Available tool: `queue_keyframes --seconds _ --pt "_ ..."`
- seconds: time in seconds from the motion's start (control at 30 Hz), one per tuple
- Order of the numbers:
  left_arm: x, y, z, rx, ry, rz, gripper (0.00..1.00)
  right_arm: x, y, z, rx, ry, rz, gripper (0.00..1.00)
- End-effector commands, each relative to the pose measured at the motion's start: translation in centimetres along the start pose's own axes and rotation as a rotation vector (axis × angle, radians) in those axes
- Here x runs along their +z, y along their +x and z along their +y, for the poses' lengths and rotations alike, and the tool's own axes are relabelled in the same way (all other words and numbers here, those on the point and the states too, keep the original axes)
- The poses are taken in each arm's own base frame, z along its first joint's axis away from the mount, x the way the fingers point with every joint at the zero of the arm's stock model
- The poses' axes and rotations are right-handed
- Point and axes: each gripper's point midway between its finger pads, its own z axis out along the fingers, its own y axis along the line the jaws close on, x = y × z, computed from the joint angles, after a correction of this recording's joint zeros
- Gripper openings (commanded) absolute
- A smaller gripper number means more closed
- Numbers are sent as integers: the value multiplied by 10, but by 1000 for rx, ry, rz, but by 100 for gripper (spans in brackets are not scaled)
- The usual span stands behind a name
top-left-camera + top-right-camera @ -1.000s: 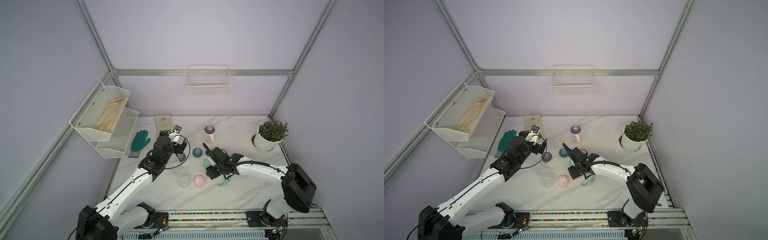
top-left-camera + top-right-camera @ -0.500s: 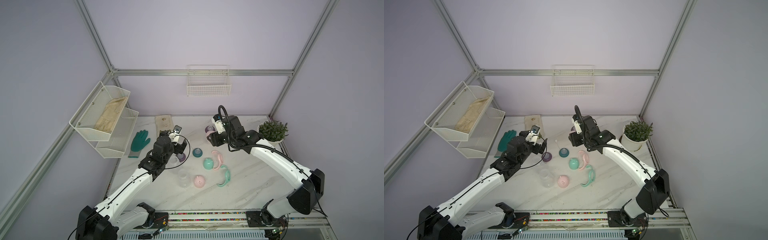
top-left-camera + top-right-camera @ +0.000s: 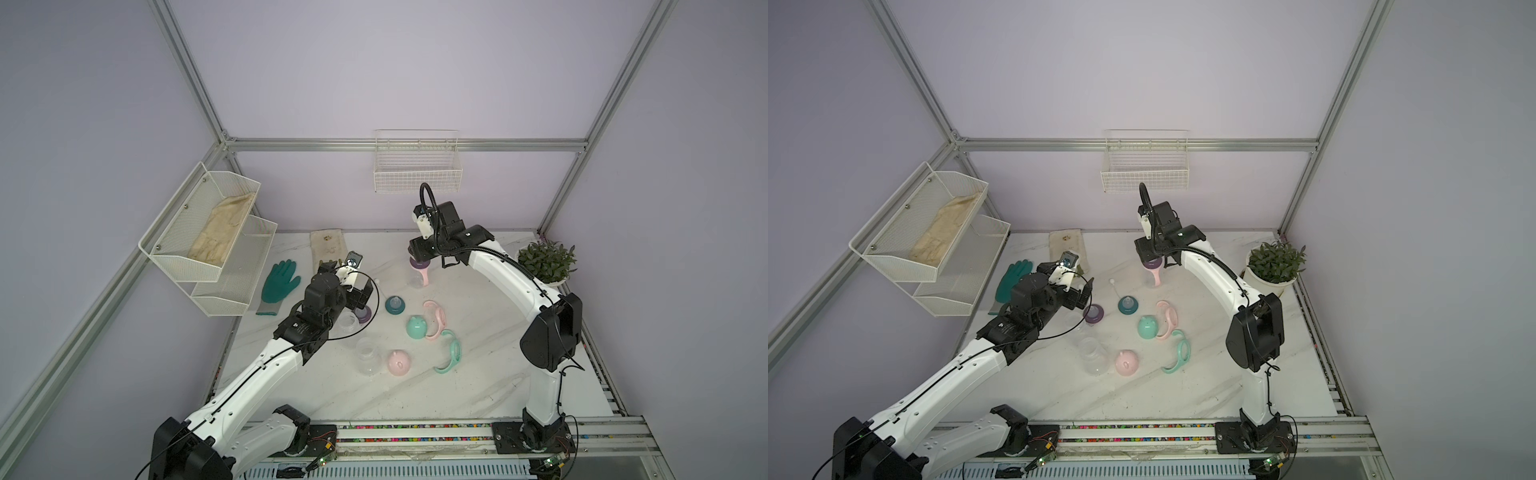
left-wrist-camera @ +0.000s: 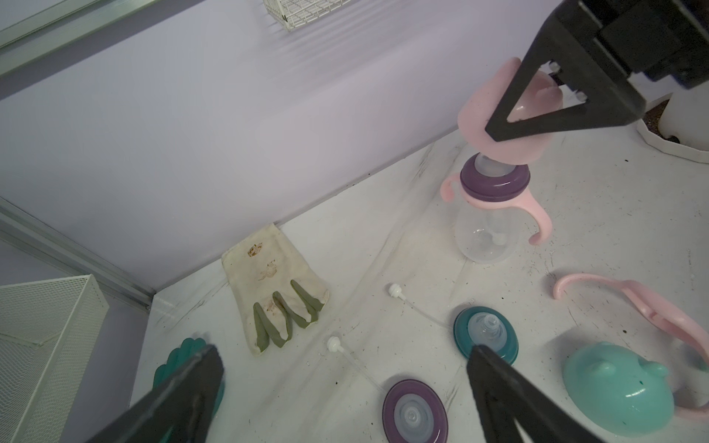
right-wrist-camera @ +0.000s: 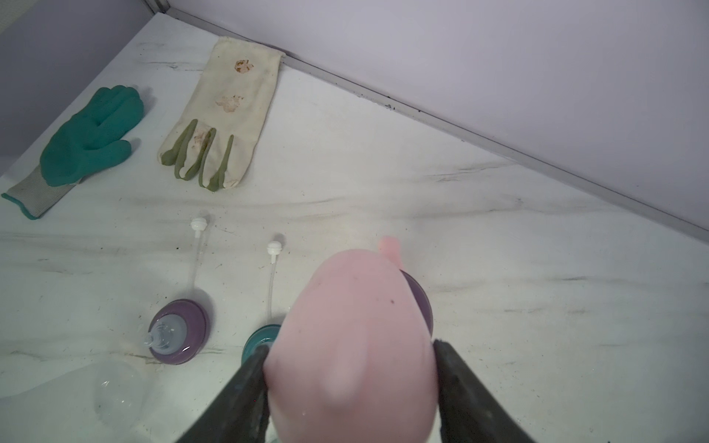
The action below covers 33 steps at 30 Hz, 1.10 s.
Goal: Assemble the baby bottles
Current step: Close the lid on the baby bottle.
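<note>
Right arm's stretched to the back of the desk (image 3: 478,386). The right fingers (image 5: 238,395) are clamped on either side of a pink eared dome cap (image 5: 353,345). The cap hangs tilted right over the standing bottle (image 4: 487,226), which has a clear squat body, a purple collar and a pink two-handled ring. I can't make out whether cap and nipple touch.

Left arm's held high over mid-desk, with the left fingers (image 4: 180,395) spread wide and gripping nothing. They're near the loose purple collar (image 4: 416,412) and teal collar (image 4: 485,337).

Lying apart on the desk are two clear bottle bodies (image 3: 366,355) (image 3: 347,322), a mint cap (image 3: 416,327), a second pink cap (image 3: 398,363), a pink ring (image 4: 598,283) and a mint ring (image 3: 458,351).

The wall rack (image 3: 174,253) holds a beige glove (image 3: 220,228) in its upper tier. The white pot (image 3: 559,283) holds a leafy plant.
</note>
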Motion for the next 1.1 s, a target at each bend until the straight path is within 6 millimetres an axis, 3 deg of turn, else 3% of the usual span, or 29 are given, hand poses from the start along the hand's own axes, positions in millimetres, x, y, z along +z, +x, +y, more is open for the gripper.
queue_keyframes --seconds 0.0,0.5,1.07 --pt "-8 -33 10 -19 -15 -80 100 -7 -7 -8 -25 14 4 50" --pt "-7 -31 9 -10 -10 -71 100 24 8 -19 -16 -6 61 54" --pt "-1 -26 6 6 -3 -48 100 38 20 -20 -1 -32 98 64"
